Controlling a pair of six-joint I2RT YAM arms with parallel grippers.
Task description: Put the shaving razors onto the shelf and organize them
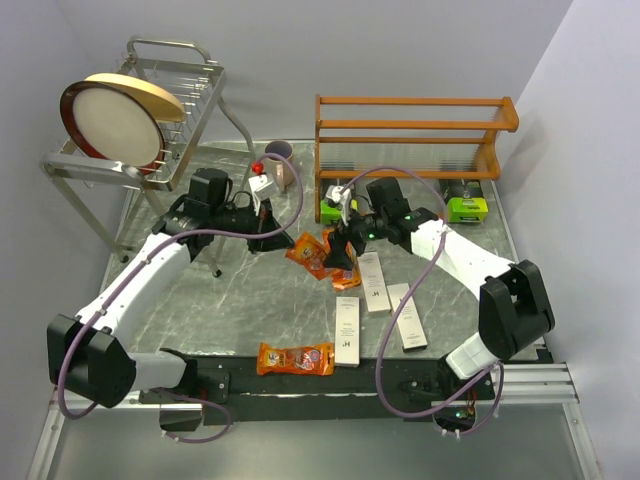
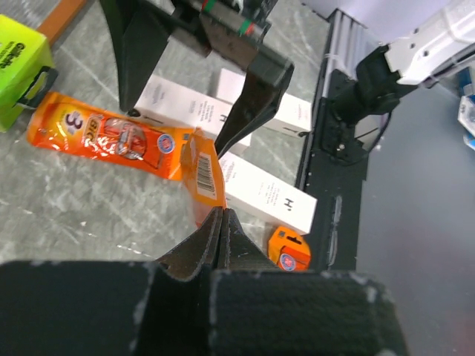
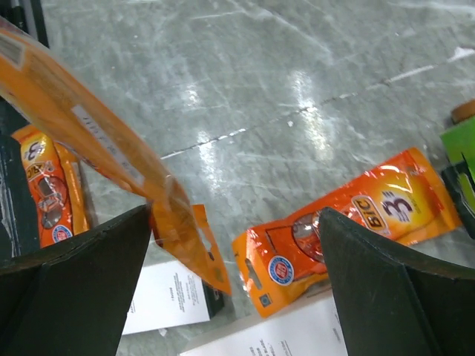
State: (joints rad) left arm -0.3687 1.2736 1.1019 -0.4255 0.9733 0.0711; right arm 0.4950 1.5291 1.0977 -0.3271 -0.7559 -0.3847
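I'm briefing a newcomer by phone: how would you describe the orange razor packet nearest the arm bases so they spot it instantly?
Start at the grey marbled table and go to its near edge, between the two arm bases. There a flat orange plastic packet lies with its right end beside a long white box. Of the other orange packets, one sits farther back, mid-table, and one is held in the air by the left gripper.

You'll see the wooden shelf (image 1: 415, 125) upright at the far edge. White boxes (image 1: 373, 282) and orange packets (image 1: 295, 358) sit nearer you, and green packs (image 1: 467, 209) just before the shelf.
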